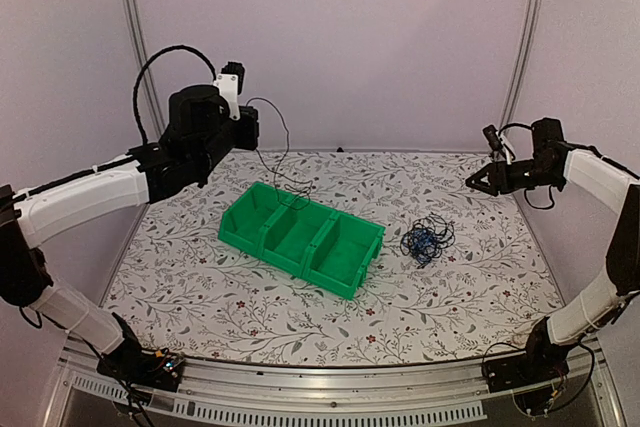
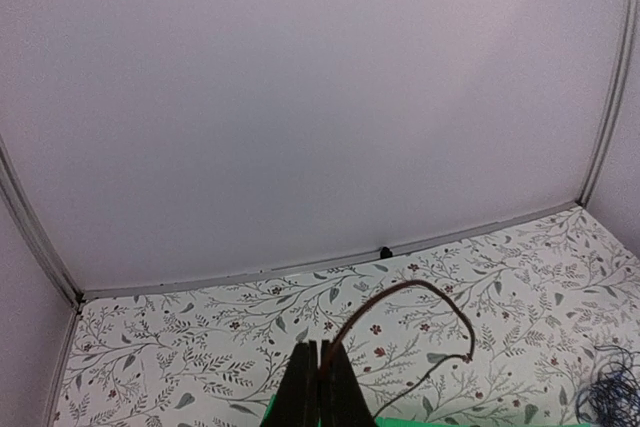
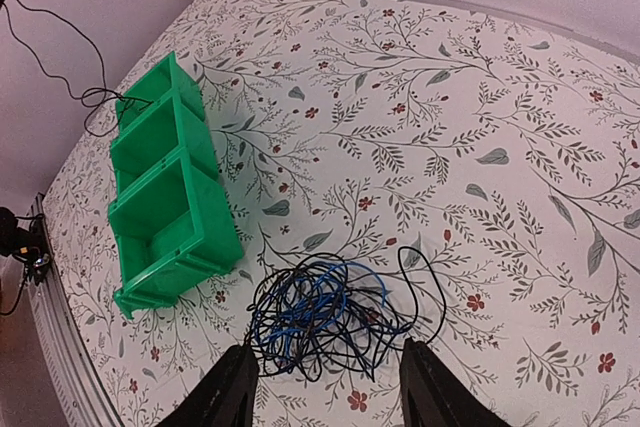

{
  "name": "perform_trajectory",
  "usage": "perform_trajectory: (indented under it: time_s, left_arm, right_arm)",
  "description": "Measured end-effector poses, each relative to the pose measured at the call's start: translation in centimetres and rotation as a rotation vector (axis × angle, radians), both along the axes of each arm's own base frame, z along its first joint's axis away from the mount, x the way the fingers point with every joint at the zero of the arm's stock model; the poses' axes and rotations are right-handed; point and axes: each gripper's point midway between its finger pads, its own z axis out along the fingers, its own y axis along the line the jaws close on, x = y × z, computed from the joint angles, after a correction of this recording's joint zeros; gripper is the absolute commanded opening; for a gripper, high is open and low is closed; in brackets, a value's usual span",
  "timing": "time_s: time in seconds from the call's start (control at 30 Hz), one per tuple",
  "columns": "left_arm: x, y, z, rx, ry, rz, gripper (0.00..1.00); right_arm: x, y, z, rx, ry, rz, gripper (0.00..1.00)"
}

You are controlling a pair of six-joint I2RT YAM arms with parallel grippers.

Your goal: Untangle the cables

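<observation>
Left arm (image 1: 90, 192): mine is lifted high, wrist at the far left.
Left gripper (image 2: 318, 347): I'm pinched tight on one thin cable (image 2: 405, 285).
Right arm (image 1: 600, 177): reaching in, raised.
Right gripper (image 3: 327, 352): my fingers parted, empty.

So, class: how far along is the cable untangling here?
Done: one black cable is clear of the tangle. In hand: the left gripper pinches it, its lower end hanging at the green bin. Left: that blue and black tangle sits under the open right gripper.
</observation>
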Motion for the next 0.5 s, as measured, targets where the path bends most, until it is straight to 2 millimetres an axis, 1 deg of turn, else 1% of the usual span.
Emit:
perform_trajectory:
  time_s: [0.17, 0.3, 0.4, 0.5]
  left_arm:
    - [0.6, 1.1, -1.8, -0.010, 0.029, 0.019, 0.00]
    - [1.1, 1.7, -2.0, -0.030, 0.030, 0.027, 0.00]
    - [1.6, 2.6, -2.1, -0.045, 0.030, 0.048, 0.00]
    - [2.4, 3.6, -2.8, -0.053, 0.039, 0.075, 0.00]
  right_arm:
    - [-0.5, 0.0, -1.0, 0.001, 0.031, -0.001, 0.53]
    - [-0.7, 0.0, -1.5, -0.003, 0.043, -0.005, 0.53]
    - [-0.9, 0.0, -1.7, -0.003, 0.049, -0.006, 0.53]
    - [-1.0, 0.0, -2.0, -0.003, 0.056, -0.006, 0.53]
